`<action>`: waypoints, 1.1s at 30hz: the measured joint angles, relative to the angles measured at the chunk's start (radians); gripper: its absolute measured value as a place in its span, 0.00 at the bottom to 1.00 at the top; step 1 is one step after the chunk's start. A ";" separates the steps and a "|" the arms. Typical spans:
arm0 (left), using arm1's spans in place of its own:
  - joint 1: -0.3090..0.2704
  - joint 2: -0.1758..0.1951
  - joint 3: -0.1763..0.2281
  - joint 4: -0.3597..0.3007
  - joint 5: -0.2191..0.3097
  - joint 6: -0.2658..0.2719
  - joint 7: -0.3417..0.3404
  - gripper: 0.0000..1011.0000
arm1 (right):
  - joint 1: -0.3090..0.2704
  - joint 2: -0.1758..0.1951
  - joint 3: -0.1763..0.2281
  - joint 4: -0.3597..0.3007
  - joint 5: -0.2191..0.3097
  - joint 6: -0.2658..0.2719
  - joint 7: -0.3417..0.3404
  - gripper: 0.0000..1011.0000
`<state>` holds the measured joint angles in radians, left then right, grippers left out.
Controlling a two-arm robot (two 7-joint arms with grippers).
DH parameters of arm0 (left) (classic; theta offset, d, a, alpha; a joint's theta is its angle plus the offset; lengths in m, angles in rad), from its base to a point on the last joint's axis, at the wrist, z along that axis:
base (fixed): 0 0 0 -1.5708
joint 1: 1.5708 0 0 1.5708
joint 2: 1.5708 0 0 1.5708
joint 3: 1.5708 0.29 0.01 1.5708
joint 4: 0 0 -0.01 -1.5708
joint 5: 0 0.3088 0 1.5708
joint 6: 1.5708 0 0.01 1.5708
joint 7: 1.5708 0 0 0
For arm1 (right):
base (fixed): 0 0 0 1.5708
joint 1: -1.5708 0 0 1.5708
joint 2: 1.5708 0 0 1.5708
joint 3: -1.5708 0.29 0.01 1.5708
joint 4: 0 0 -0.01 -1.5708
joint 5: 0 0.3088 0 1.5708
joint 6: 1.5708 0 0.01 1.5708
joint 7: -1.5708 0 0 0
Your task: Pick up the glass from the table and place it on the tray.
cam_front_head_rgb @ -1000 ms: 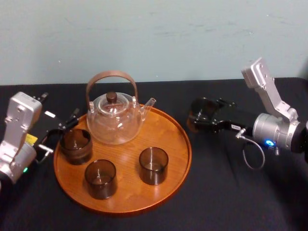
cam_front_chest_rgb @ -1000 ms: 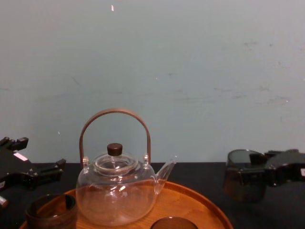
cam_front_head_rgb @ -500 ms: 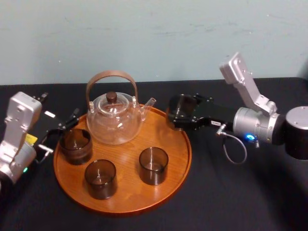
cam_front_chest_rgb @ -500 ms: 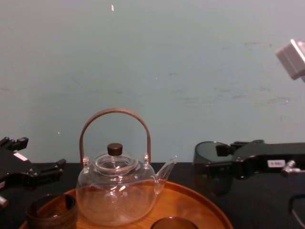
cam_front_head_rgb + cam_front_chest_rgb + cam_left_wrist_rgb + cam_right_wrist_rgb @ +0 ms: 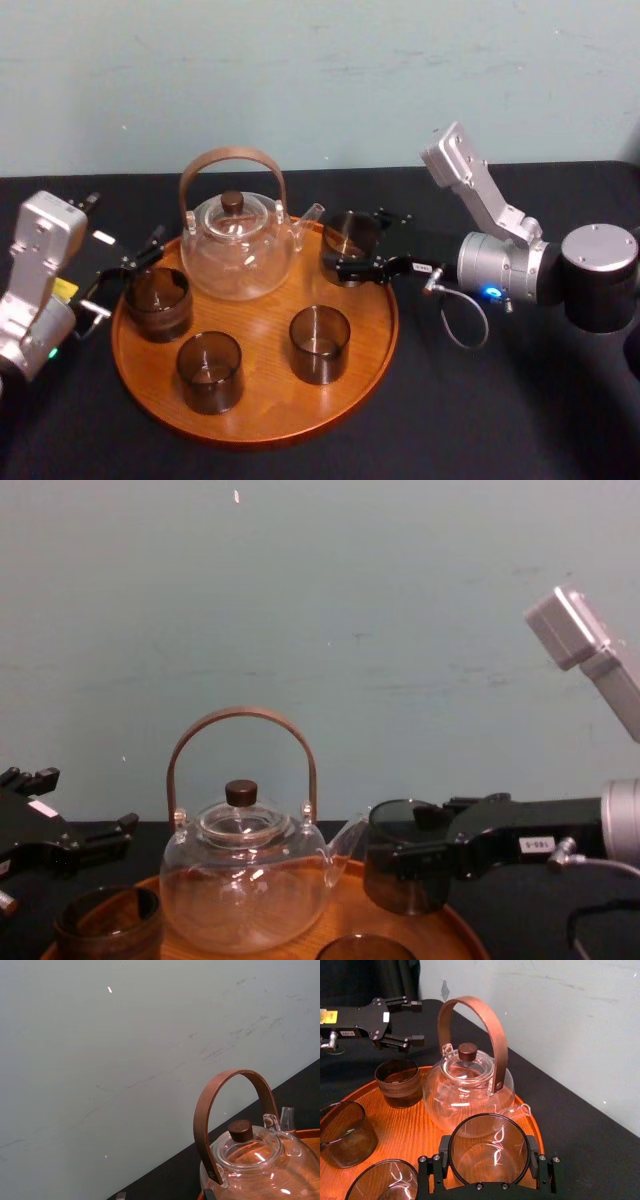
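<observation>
My right gripper (image 5: 350,248) is shut on a smoky glass (image 5: 349,238), holding it upright low over the back right part of the round wooden tray (image 5: 250,435), beside the teapot's spout. In the right wrist view the glass (image 5: 488,1152) sits between the black fingers (image 5: 445,1154). From the chest the glass (image 5: 400,870) hangs just over the tray rim (image 5: 455,930); I cannot tell whether it touches. My left gripper (image 5: 125,275) hangs open above the black table (image 5: 500,420) at the tray's left edge.
A glass teapot (image 5: 238,245) with a brown handle stands at the tray's back. Three other smoky glasses stand on the tray: left (image 5: 157,303), front (image 5: 209,371) and middle (image 5: 319,343). A pale wall rises behind the table.
My right arm has carried the glass leftward from over the table to over the tray's back right part. The left arm has not moved.
</observation>
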<state>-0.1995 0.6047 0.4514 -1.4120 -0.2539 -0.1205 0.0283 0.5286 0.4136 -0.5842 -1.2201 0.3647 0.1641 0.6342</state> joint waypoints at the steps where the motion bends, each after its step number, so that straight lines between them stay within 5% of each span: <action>1: 0.000 0.000 0.000 0.000 0.000 0.000 0.000 0.99 | 0.001 -0.001 -0.002 0.003 0.000 0.000 0.001 0.90; 33: 0.000 0.000 0.000 0.000 0.000 0.000 0.000 0.99 | 0.020 -0.026 -0.021 0.084 -0.023 -0.001 0.002 0.90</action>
<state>-0.1995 0.6047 0.4514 -1.4120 -0.2539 -0.1206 0.0283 0.5482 0.3876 -0.6053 -1.1365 0.3412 0.1628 0.6363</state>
